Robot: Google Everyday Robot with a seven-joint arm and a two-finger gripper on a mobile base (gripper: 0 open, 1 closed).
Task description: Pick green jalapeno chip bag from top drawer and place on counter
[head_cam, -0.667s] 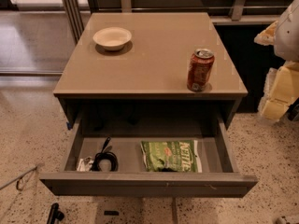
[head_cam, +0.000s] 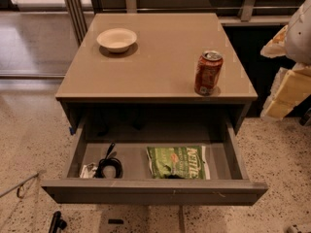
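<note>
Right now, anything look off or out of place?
Nothing stands out: chip bag lies flat in the open drawer, black cable to its left; can and bowl upright on the table; tool at the right edge, beside the table.

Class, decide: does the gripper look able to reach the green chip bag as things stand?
Probably yes: the top drawer stands open, the green jalapeno chip bag lies uncovered inside, and the gripper sits beside the counter.

At the right edge of the frame, the cream-and-white gripper (head_cam: 291, 93) is partly cut off. At lower left, a small black object (head_cam: 57, 222) runs off the bottom edge, unidentifiable.
</note>
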